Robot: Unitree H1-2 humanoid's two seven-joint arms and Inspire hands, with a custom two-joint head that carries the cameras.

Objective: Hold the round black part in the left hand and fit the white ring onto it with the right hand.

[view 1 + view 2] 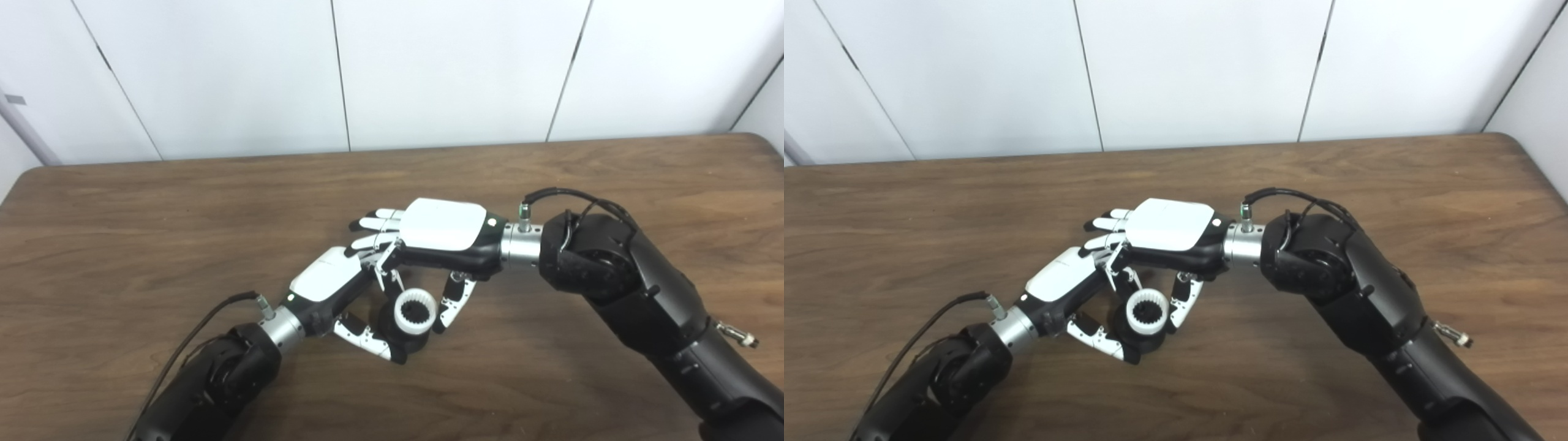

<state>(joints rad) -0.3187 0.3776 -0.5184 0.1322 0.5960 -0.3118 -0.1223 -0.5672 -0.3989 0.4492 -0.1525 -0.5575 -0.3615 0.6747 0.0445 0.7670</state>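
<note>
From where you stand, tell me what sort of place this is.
Probably a robot test bench: a bare wooden table, plain white wall panels behind it, and nothing out but the ring and the round black part.

Toothed white ring [415,310] atop round black part [405,340], tilted.
</note>
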